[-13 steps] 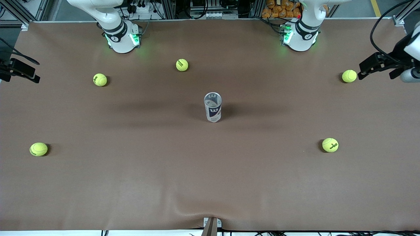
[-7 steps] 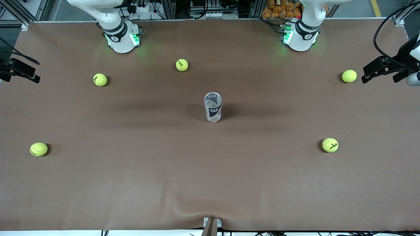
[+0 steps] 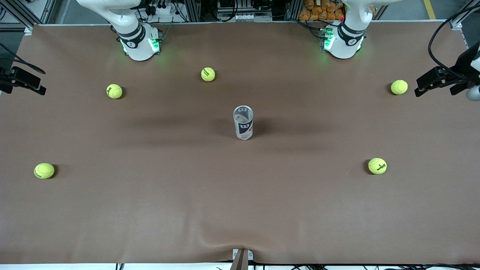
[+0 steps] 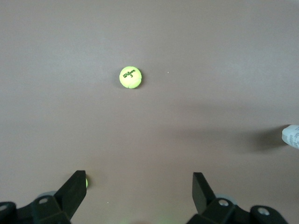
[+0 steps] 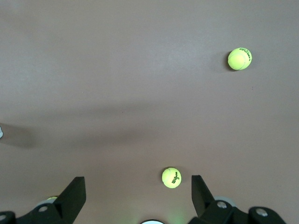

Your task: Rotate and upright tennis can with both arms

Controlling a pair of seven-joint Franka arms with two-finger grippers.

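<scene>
**Can upright at mid-table, both grippers wide and empty**

A broad brown mat covers the table (image 3: pixel 157 210), with aluminium framing and cabling along the edge where the two white arm bases stand. The tennis can (image 3: pixel 243 122), a slim clear-and-white plastic cylinder with a dark navy band and a white "W", stands on end at the middle of the table, its open mouth facing up. Five yellow-green felt tennis balls (image 3: pixel 377 165) lie scattered well apart from it.

The left gripper (image 4: pixel 139 191) hangs high over the left arm's end of the table, its black fingers spread wide with nothing between them. The right gripper (image 5: pixel 138 191) hangs the same way over the right arm's end, fingers apart and empty. Neither is near the can.

The task looks essentially done, so the main risk is disturbance. The can is tall, light and narrow at its foot; I judge a brush from an arm sweeping across the middle would tip it, and it would roll freely on the smooth mat. A ball nudged loose could also knock it.
</scene>
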